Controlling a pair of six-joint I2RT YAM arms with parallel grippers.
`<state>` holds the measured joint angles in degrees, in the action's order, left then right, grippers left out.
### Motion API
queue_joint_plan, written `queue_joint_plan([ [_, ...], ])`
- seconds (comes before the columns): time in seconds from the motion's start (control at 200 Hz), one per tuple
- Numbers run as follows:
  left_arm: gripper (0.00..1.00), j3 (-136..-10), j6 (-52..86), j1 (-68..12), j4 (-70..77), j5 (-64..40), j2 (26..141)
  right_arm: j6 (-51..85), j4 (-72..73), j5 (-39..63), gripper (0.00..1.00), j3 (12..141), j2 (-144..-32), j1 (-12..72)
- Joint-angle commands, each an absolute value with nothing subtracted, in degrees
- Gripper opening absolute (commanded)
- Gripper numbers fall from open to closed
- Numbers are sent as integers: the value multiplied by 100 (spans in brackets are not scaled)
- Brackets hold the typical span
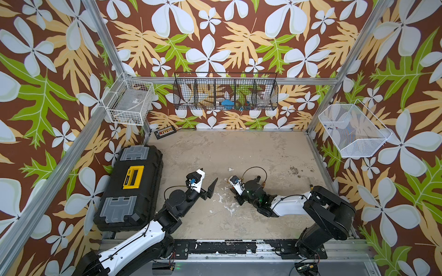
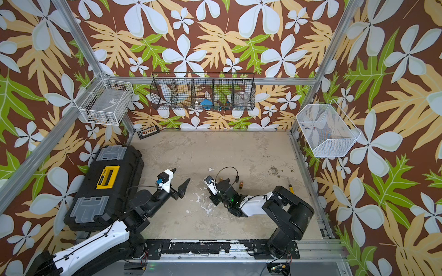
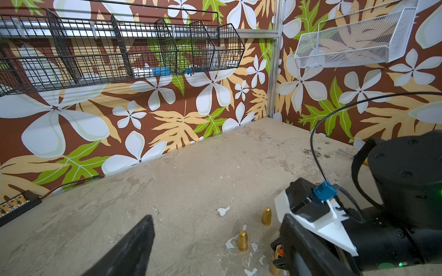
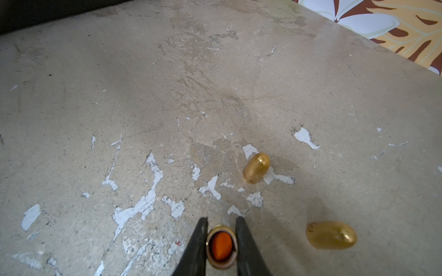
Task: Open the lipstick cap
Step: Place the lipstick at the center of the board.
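Lipstick tube [image 4: 221, 246], uncapped, orange bullet exposed: just 6 o'clock of table [image 1: 239, 148] centre, right pincer [image 4: 221, 223] clamped on its barrel, left pincer [image 2: 179, 178] wide and empty at its 9 o'clock, 2 gold caps [image 4: 256, 168] nearby; judged light, rigid, slick, with a smearable bullet, so hold the casing only.

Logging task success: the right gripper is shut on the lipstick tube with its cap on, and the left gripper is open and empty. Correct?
Not quite. The lipstick tube has no cap on: the right wrist view shows its orange stick bare in the right gripper. The rest stands: that gripper is shut on it, and the left gripper is open and empty.
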<state>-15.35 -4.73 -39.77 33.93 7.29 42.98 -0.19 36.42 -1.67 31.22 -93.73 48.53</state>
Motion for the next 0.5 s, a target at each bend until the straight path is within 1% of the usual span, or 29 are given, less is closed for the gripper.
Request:
queue_joint_plan([
  [0.0, 85, -1523, -483, -3973, 3463, 724, 4286, 70, 3814, -190, 23, 3120, -9407, 4860],
  [0.315, 87, -1521, -478, -3972, 3464, 716, 4303, 140, 3832, -182, 24, 3081, -9464, 4860],
  [0.495, 88, -1517, -482, -3973, 3463, 704, 4305, 149, 3821, -179, 26, 3074, -9457, 4860],
])
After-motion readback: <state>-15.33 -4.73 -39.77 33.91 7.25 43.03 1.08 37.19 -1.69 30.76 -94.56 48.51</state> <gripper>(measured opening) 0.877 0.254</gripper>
